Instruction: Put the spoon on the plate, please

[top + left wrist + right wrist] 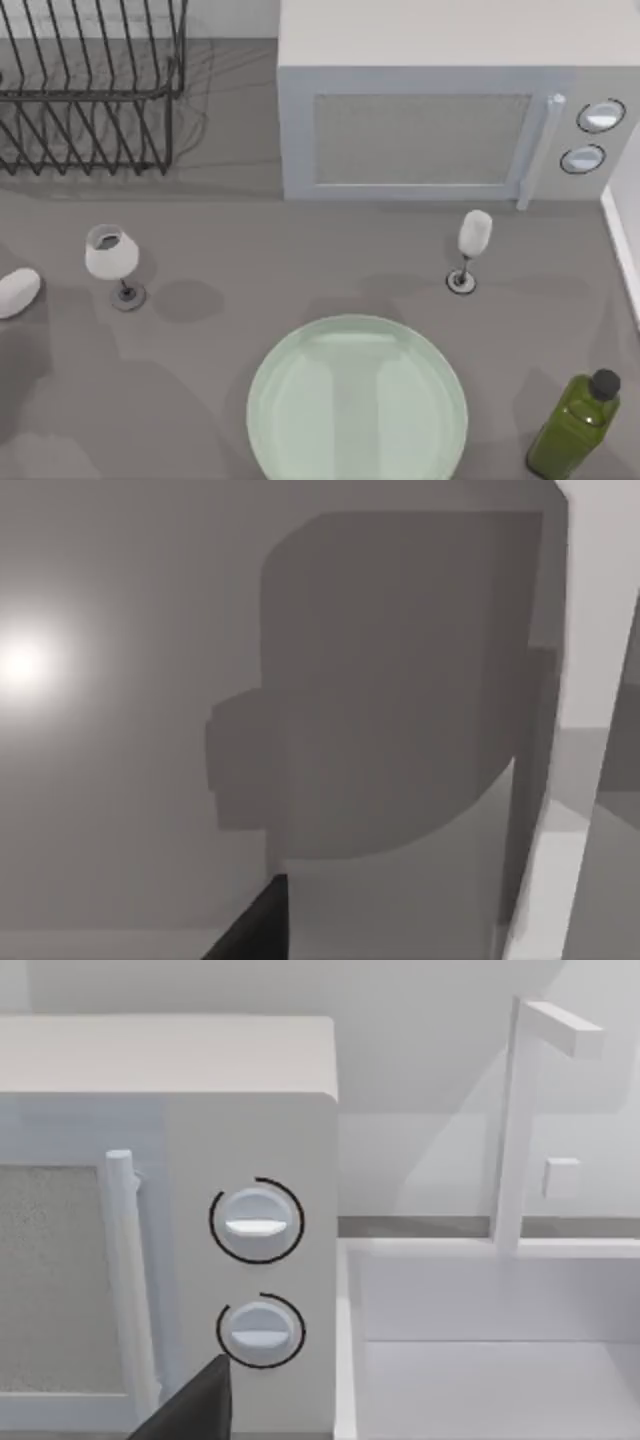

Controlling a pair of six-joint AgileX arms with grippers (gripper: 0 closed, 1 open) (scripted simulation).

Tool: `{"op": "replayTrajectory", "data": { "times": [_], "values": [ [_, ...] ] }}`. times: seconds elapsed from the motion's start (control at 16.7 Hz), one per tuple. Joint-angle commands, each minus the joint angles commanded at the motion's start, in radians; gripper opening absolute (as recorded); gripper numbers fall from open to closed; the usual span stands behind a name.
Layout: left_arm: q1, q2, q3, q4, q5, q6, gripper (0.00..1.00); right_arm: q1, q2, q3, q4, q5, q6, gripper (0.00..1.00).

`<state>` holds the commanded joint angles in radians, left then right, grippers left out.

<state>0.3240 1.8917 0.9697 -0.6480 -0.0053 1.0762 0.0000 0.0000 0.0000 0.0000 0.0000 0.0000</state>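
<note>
Pale green plate, dk green bottle

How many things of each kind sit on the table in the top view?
Wine glasses: 2
Plate: 1
Green bottle: 1
Microwave: 1
Dish rack: 1
White oval piece at the left edge, likely the spoon: 1
Total: 7

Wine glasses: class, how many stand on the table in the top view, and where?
2. One wine glass stands at the table's left, below the dish rack; the other stands right of centre, before the microwave.
</note>
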Motion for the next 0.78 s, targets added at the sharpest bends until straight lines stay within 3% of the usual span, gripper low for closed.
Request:
{"op": "replayTrajectory", "data": {
  "times": [0.42,0.78],
  "values": [
    [0.000,0.000,0.000,0.000,0.000,0.000,0.02,0.000,0.000,0.000,0.000,0.000,0.000,1.00],
    [0.000,0.000,0.000,0.000,0.000,0.000,0.00,0.000,0.000,0.000,0.000,0.000,0.000,1.00]
  ]
}}
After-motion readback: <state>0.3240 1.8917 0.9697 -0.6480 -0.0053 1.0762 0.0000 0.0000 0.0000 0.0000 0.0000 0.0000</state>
